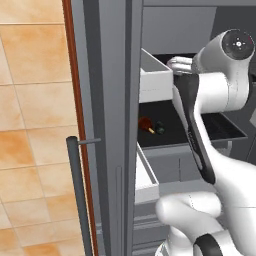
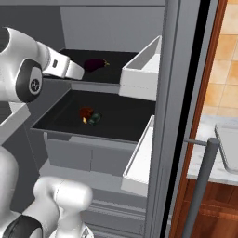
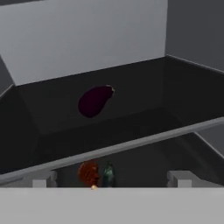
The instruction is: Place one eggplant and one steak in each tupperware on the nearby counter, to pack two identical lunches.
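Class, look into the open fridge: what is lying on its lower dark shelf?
On the lower shelf lie a reddish-brown steak and, close beside it, a small dark teal-grey item. In the left base view the arm covers part of that shelf, so anything further there is hidden.

Open grey fridge door with white door bins

The arm is glossy white, built of rounded, tube-like links. Its joints are dark: a round black cap with a small white centre and tiny pale dots sits at the top elbow, and a dark grey disc with a small white mark shows on the elbow in the right base view. A black band runs lengthwise down one link. A black ring shows at the lower joint near the base. The link toward the hand is white with a small dark slot.
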Available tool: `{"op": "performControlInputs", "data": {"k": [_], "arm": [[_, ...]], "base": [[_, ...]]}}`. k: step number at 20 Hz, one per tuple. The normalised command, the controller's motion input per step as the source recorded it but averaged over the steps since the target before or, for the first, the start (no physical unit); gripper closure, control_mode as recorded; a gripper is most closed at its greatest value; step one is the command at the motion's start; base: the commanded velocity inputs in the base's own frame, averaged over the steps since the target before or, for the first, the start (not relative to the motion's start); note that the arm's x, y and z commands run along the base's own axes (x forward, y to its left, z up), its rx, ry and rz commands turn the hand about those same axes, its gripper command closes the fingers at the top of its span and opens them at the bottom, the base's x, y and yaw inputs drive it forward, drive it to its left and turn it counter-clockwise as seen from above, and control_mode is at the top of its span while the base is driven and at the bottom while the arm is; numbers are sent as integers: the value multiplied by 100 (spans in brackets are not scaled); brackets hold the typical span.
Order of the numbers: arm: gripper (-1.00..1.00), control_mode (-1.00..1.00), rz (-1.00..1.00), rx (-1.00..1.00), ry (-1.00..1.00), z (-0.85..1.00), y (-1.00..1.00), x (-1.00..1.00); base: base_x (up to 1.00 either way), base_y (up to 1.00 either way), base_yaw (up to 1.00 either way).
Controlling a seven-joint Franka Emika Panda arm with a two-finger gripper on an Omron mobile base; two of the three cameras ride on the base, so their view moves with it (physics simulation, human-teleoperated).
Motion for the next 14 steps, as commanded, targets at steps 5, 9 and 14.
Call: {"op": "performControlInputs", "data": {"k": [5,9,14], "arm": [[-100,-100,0,0,10,-13,15,33],[-100,-100,0,0,3,-4,15,41],[-100,-100,0,0,0,-6,2,43]], "base": [[0,0,0],[0,0,0],[0,0,0]]}}
